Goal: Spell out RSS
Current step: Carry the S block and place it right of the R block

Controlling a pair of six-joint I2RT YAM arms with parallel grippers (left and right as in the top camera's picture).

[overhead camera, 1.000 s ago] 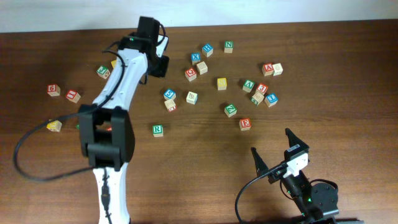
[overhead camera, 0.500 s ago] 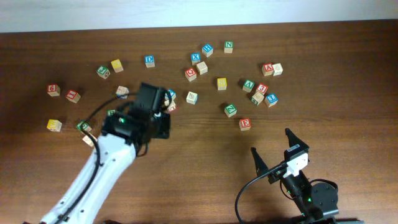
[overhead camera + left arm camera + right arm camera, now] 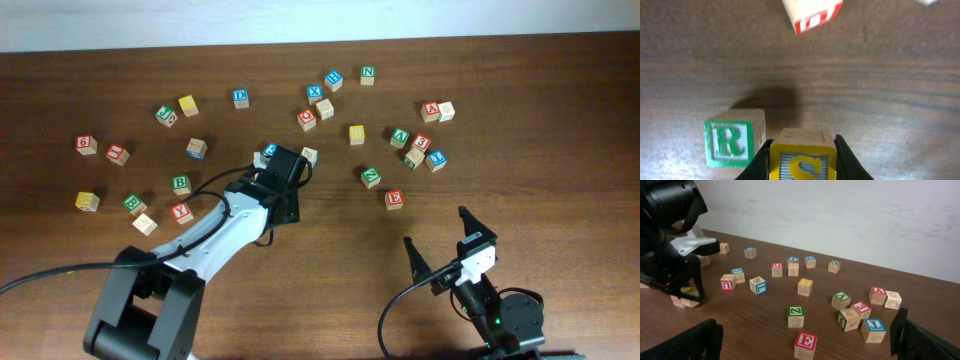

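Observation:
In the left wrist view, my left gripper [image 3: 802,162] is shut on a yellow S cube [image 3: 802,157]. It holds the cube close to the right of the green-and-white R cube [image 3: 730,142], which sits on the table. In the overhead view the left gripper [image 3: 283,205] is at the table's middle, and the arm hides the R cube. Another yellow cube [image 3: 357,134] lies loose farther back and also shows in the right wrist view [image 3: 805,286]. My right gripper [image 3: 436,228] is open and empty near the front edge, away from the cubes.
A red-lettered cube [image 3: 812,17] lies just ahead of the held cube. Several lettered cubes are scattered across the back half, among them a green Z [image 3: 371,177] and a red E [image 3: 394,199]. Two more yellow cubes lie at the left [image 3: 87,201] [image 3: 188,105].
The left arm has swung from the far back left of the table to the middle. It now sits low beside the R cube. The right arm has not moved.

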